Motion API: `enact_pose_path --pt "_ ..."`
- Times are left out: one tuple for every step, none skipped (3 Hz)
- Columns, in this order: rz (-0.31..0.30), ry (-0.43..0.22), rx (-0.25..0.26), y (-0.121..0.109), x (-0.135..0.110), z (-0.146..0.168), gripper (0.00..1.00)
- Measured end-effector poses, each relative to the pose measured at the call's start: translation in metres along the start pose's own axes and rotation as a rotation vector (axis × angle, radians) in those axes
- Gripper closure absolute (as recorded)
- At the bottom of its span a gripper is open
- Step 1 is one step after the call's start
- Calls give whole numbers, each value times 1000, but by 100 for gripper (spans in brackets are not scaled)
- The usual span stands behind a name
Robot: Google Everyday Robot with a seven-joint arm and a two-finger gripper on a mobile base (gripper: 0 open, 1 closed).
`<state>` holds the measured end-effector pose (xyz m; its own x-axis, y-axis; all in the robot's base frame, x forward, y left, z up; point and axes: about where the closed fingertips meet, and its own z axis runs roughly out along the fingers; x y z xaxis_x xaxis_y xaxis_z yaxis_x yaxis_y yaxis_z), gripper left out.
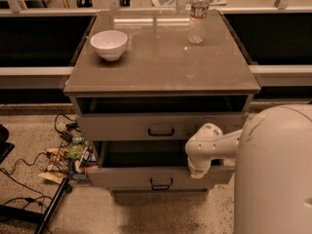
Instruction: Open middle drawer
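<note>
The middle drawer (161, 178) has a low grey front with a small black bar handle (161, 183). It stands pulled out, and its dark inside shows behind the front. Above it, the taller-fronted top drawer (161, 126) stands a little out under the countertop. My gripper (198, 168) is at the end of the white arm, which reaches in from the right. It hangs at the right part of the middle drawer's opening, to the right of the handle and apart from it.
A white bowl (109, 44) and a water bottle (197, 14) stand on the cabinet top (161, 67). Cables and a heap of packets (68, 157) lie on the floor at the left. My white body (275, 174) fills the lower right.
</note>
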<state>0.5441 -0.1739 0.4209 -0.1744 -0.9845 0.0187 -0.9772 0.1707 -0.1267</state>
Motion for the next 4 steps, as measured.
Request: enact_pose_path --pt "0 0 0 0 0 0 35" --pt "0 1 -2 1 0 1 12" --pt "-1 2 -4 2 1 2 0" --pt "0 2 -5 2 1 2 0"
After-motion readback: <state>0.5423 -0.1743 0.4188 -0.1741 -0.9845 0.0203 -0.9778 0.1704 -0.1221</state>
